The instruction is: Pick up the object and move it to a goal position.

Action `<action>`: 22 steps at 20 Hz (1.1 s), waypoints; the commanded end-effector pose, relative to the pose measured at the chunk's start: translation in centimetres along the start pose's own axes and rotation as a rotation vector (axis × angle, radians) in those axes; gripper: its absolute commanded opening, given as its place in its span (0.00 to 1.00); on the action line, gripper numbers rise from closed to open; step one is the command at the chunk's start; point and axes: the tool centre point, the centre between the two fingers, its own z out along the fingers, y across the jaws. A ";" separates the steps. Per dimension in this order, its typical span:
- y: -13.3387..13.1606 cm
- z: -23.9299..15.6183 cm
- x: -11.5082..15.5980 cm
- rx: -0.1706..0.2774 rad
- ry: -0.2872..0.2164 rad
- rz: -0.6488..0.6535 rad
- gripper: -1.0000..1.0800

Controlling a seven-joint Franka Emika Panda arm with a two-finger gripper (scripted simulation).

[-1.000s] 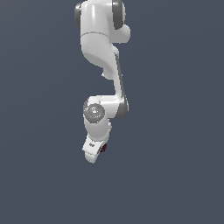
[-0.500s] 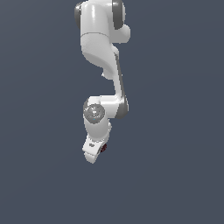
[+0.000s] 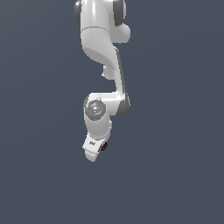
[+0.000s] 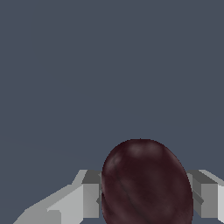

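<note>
The object [image 4: 146,183], a dark maroon rounded ball, fills the space between my two grey fingers [image 4: 89,199] in the wrist view, and both press against its sides. My gripper [image 4: 146,197] is shut on it. In the exterior view the white arm hangs down from the top. Most of the gripper [image 3: 98,151] is hidden behind the white hand. Only a small dark red sliver of the object [image 3: 104,147] peeks out at the hand's lower edge, on the exterior view's right.
A flat, uniform dark grey-blue background [image 3: 175,175] surrounds the arm in both views. No other objects, containers or edges show.
The hand with the object has barely shifted across the earlier frames; the arm's pose looks the same.
</note>
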 end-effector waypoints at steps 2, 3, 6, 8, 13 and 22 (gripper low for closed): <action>-0.2 -2.0 0.4 -0.002 0.000 0.000 0.00; -0.3 -2.7 0.6 -0.002 0.000 0.000 0.00; -0.8 -5.4 1.2 -0.002 0.000 -0.001 0.00; -1.1 -7.4 1.6 -0.002 0.000 -0.001 0.00; -1.9 -13.2 2.8 -0.002 0.000 -0.002 0.00; -3.2 -23.2 5.0 -0.002 0.001 -0.002 0.00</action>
